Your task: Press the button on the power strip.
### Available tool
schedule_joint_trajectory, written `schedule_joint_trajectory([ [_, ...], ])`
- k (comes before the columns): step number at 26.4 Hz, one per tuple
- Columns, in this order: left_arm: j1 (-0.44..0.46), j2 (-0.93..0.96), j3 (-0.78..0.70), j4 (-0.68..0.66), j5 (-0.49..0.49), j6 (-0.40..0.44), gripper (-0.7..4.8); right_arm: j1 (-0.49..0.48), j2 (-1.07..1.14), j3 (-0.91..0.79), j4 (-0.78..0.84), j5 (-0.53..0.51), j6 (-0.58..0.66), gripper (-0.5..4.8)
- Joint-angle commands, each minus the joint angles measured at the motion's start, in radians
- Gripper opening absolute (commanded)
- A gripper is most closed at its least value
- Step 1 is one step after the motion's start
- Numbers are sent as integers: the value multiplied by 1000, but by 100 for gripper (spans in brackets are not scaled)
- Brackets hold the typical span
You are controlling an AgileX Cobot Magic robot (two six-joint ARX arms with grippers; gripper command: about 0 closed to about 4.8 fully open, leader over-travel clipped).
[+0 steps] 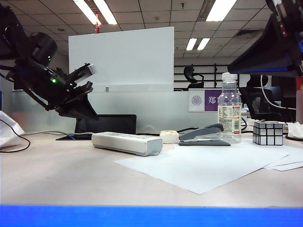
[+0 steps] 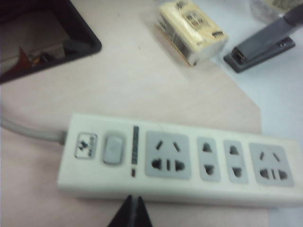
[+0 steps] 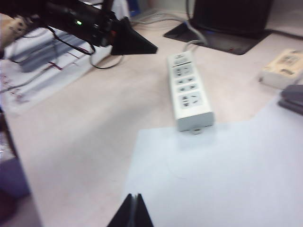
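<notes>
The power strip (image 1: 127, 143) is a long off-white bar lying on the table left of centre, with its grey cord leading off to the left. In the left wrist view the power strip (image 2: 180, 158) fills the frame, and its grey button (image 2: 113, 149) sits near the cord end beside the sockets. My left gripper (image 2: 132, 201) is shut and empty, hovering just off the strip's near long side, a little past the button. In the exterior view the left gripper (image 1: 93, 115) hangs above the strip's cord end. My right gripper (image 3: 134, 197) is shut, high over the white paper (image 3: 213, 175), far from the power strip (image 3: 189, 90).
A cream tissue pack (image 2: 191, 30) and a grey stapler (image 1: 204, 135) lie behind the strip. A clear bottle (image 1: 229, 113) and a mirror cube (image 1: 267, 132) stand at the right. A black laptop-like device sits near the cord. White paper (image 1: 203, 165) covers the front right.
</notes>
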Motion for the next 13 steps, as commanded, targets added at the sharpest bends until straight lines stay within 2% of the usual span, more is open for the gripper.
schedule_joint_trajectory([
  [1,0,-6,21,32,7,14,-5,10,-3,5,1,65,-50,0],
  [4,0,-2,44,34,7,21,-5,12,-2,5,-9,104,-67,0],
  [13,-7,45,135,-16,16,21,-5,12,-2,5,2,105,-68,0],
])
